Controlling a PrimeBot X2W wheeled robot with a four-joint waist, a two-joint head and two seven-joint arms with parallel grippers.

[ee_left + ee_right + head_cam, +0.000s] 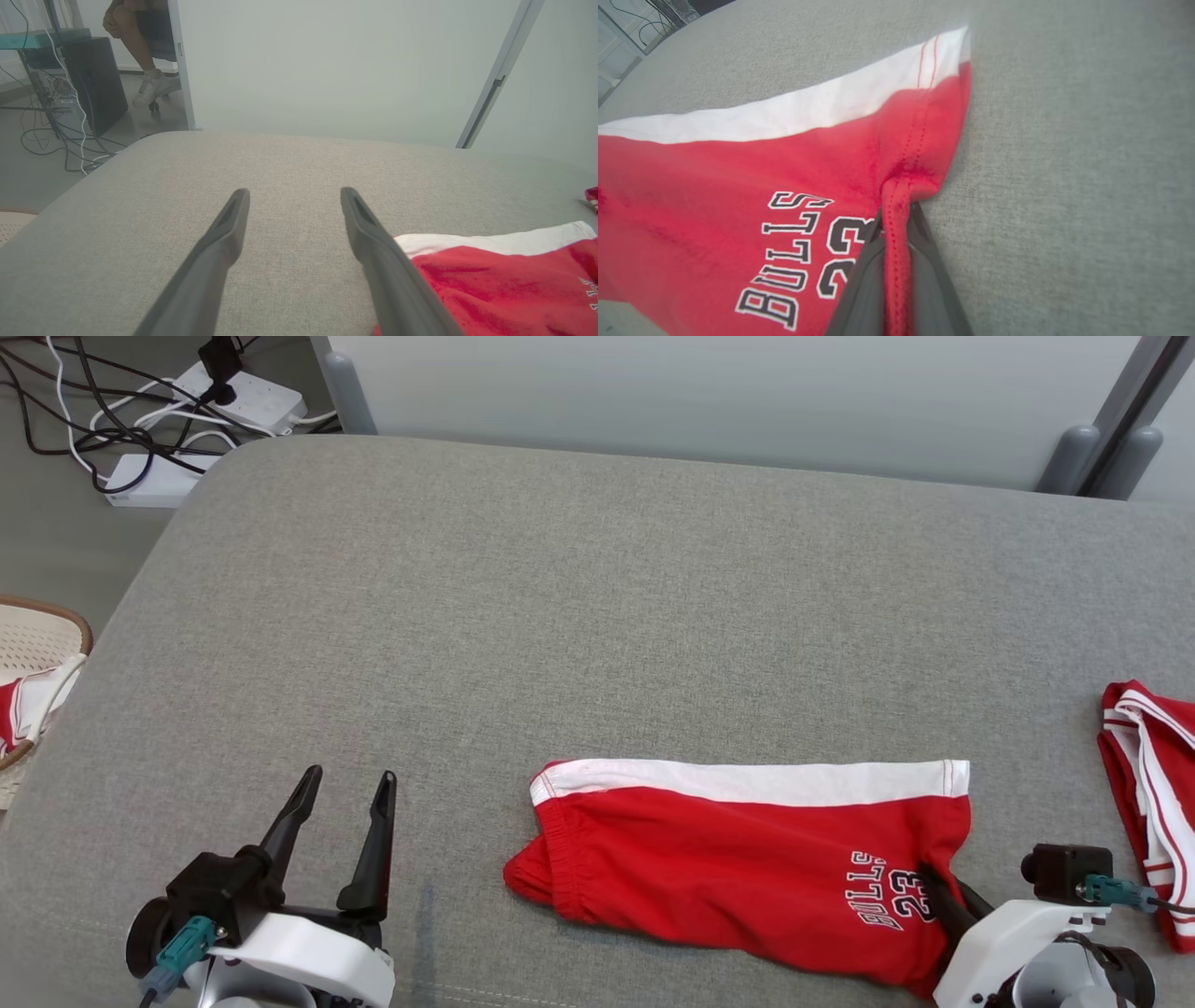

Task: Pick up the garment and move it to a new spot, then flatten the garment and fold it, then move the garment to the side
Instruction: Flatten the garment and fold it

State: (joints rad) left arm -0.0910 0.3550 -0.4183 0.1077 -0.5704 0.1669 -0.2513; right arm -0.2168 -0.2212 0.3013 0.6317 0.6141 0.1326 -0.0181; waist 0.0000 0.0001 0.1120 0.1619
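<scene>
Two grippers are mine, and they are in different states. My right gripper (938, 887) is clenched on the red shorts (747, 859). Its dark fingers pinch a fold of the hem just beside the print "BULLS 23", and the cloth stands up as a ridge between them. The rest of the shorts lies flat on the grey padded surface (597, 597) and stretches away to the left of this gripper, with the white band on the far side. To the right of this gripper, near but apart, lies a second red and white garment (1125, 784).

My left gripper (350, 777) is released, with its fingers spread wide and nothing between them. The gathered end of the shorts is to its right, and in my left wrist view my right finger covers part of that edge. To its left, off the surface, a pale basket (37, 639) holds more red and white cloth. Far ahead on the floor are power strips (247, 397) with cables, a dark computer tower (96, 84) and a seated person (135, 46).
</scene>
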